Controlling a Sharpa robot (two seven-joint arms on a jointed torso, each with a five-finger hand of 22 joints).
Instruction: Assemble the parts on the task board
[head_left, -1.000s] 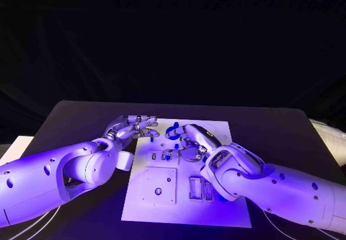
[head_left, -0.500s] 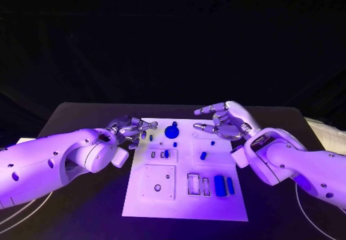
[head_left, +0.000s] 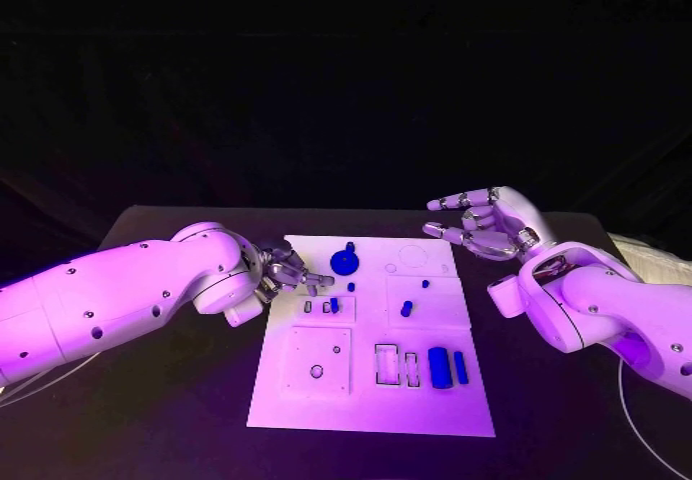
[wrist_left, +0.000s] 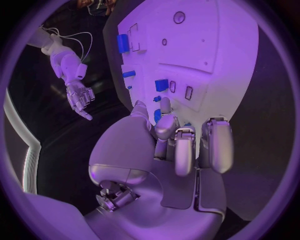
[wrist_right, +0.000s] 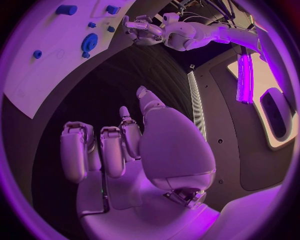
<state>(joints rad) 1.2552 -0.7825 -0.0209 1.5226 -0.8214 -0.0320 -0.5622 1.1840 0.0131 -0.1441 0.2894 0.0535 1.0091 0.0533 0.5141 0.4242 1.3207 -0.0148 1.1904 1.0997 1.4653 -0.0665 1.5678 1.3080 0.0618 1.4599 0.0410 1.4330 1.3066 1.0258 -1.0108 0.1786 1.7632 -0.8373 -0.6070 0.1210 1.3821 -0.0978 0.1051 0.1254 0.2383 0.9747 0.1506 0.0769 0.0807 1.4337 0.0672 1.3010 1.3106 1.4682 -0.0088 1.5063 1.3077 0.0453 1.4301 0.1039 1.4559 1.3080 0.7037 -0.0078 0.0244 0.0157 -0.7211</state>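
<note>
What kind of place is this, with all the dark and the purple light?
Probably a robotics lab or demo stand. Two white arms with silver hands, the left hand and the right hand, work at a black table holding a white task board with small blue parts. Dark backdrop behind.

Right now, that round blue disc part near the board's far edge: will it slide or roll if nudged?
The round blue disc looks low and flat on the task board, so it likely slides rather than rolls. It looks small and rigid, probably light.
</note>
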